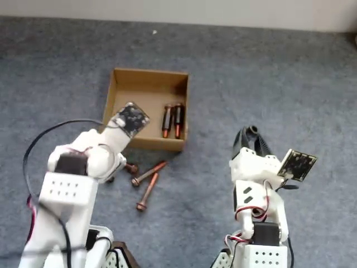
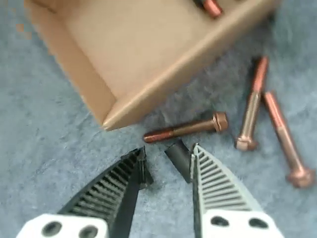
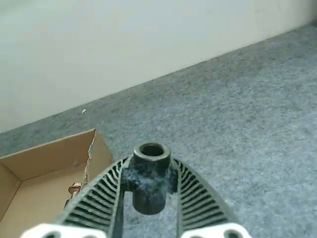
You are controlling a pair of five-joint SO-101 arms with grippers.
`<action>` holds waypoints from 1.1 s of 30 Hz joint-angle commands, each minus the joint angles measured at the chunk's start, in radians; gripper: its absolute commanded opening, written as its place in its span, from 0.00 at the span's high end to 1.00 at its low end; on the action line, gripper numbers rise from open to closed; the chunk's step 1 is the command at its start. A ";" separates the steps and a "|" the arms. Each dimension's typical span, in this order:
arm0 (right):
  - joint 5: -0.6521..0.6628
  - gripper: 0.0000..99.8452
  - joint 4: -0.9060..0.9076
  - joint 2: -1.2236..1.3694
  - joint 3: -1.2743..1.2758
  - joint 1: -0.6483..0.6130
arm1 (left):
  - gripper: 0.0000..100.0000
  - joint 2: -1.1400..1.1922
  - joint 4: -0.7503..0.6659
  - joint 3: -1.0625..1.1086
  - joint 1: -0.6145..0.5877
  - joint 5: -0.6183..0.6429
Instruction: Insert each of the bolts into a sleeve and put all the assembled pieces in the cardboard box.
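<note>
My right gripper (image 3: pixel 149 167) clamps a sleeve (image 3: pixel 151 173) bore-up, lower right in the high view. My left gripper (image 2: pixel 169 148) gapes wide beside a bolt (image 2: pixel 190 128) just below the cardboard box (image 1: pixel 150 72). I'd pinch its shank squarely, leaving the tip free.

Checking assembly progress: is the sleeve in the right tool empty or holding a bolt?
Empty: the sleeve clamped in the right tool shows an open bore with nothing inside.

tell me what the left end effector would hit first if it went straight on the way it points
Probably the short black cylindrical sleeve just ahead of the left end effector, then the copper-coloured metal bolt behind it; depth is unclear.
</note>
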 commanded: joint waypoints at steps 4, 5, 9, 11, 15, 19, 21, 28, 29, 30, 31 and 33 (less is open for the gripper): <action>-0.003 1.00 -0.030 -0.015 -0.010 0.005 | 0.84 0.300 0.031 -0.133 0.048 -0.361; -0.003 1.00 -0.030 -0.015 -0.010 0.005 | 0.84 0.320 0.034 -0.137 0.062 -0.385; -0.003 1.00 -0.030 -0.015 -0.010 0.005 | 0.84 0.383 0.028 -0.150 0.097 -0.454; -0.003 1.00 -0.030 -0.015 -0.010 0.005 | 0.84 0.417 0.028 -0.154 0.099 -0.488; -0.003 1.00 -0.030 -0.015 -0.010 0.005 | 0.84 0.493 0.003 -0.156 0.096 -0.543; -0.003 1.00 -0.030 -0.015 -0.010 0.005 | 0.84 0.559 -0.074 -0.156 0.096 -0.545; -0.003 1.00 -0.030 -0.013 -0.010 0.005 | 0.84 0.582 -0.110 -0.156 0.097 -0.545; -0.003 1.00 -0.030 -0.013 -0.010 0.005 | 0.84 0.688 -0.172 -0.216 0.093 -0.542; -0.003 1.00 -0.030 -0.013 -0.010 0.005 | 0.84 0.713 -0.172 -0.229 0.096 -0.540; -0.003 1.00 -0.030 -0.013 -0.010 0.005 | 0.84 0.742 -0.172 -0.245 0.097 -0.539; -0.003 1.00 -0.030 -0.013 -0.010 0.005 | 0.84 0.773 -0.172 -0.260 0.097 -0.539; -0.003 1.00 -0.030 -0.013 -0.010 0.005 | 0.84 0.820 -0.172 -0.282 0.097 -0.539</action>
